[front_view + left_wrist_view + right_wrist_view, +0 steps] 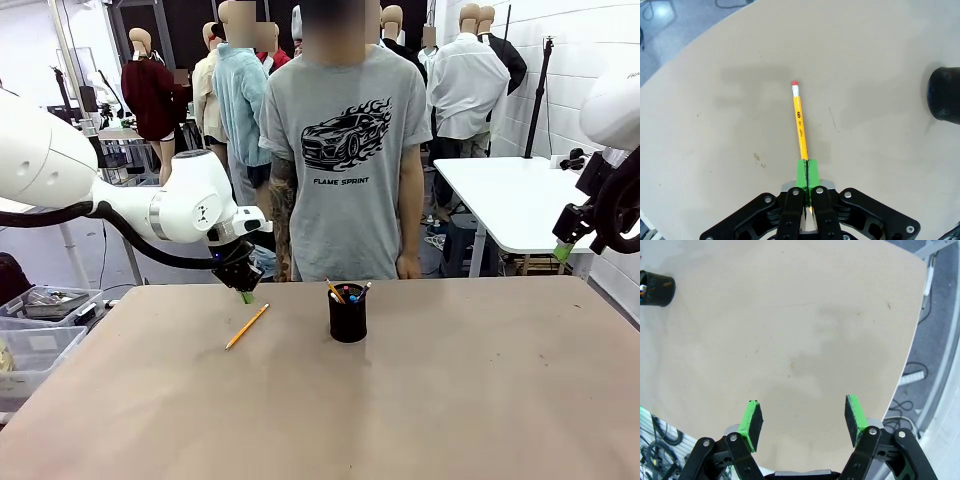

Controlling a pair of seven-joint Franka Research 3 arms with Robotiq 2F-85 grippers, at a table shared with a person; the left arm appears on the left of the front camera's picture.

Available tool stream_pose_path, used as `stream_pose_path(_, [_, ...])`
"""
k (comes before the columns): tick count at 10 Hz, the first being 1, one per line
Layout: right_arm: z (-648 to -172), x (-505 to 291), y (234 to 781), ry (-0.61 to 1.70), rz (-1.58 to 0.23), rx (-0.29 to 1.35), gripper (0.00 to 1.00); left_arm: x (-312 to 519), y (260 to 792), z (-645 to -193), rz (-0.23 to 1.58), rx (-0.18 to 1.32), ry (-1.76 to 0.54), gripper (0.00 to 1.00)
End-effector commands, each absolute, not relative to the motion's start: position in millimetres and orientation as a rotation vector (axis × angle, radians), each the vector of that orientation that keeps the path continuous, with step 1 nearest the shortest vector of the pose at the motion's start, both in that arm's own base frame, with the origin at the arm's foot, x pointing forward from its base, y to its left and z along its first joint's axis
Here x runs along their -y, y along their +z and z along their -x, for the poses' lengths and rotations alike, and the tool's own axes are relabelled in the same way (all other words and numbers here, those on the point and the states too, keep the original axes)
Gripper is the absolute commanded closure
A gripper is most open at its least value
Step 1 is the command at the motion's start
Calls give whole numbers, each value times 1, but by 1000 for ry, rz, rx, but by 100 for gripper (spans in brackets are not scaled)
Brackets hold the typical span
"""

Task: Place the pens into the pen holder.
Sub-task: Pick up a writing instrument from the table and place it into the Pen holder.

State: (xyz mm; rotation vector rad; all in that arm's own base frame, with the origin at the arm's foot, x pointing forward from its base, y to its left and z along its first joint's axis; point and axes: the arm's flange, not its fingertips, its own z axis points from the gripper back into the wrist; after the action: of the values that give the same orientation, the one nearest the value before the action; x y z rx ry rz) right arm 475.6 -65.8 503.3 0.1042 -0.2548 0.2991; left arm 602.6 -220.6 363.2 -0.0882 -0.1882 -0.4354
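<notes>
- The left gripper [806, 172] is shut and empty above the tip end of the yellow pencil [800, 125], its green pads pressed together; the eraser end points away toward 12 o'clock in the left wrist view.
- In the front view the pencil [247, 326] lies low on the desk [450, 400], at about 9 o'clock from the pen holder [347, 314], which already has several pens [346, 292] standing in it.
- Judged best: open and lower to grip the pencil first, since it still lies on the desk.
- Carry it over the holder's mouth, tilt upright, release low to avoid tipping the cup.
- The right gripper [803, 421] hangs wide and empty, well off toward 3 o'clock.
</notes>
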Motion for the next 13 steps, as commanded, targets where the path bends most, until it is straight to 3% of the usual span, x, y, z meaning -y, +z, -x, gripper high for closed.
stream_pose_path(1, [-476, 67, 502, 311, -106, 269, 17, 223, 344, -596, 60, 157, -423, 89])
stream_pose_path(4, [-476, 67, 502, 311, -106, 269, 17, 233, 332, -595, 21, 156, -432, 29])
stream_pose_path(5, [-476, 67, 502, 311, -106, 269, 17, 234, 329, -596, 22, 164, -451, 25])
stream_pose_path(11, [-476, 67, 502, 311, -106, 269, 17, 229, 307, -603, 23, 119, -452, 25])
stream_pose_path(13, [-476, 67, 502, 311, -106, 269, 17, 229, 309, -602, 25, 106, -454, 65])
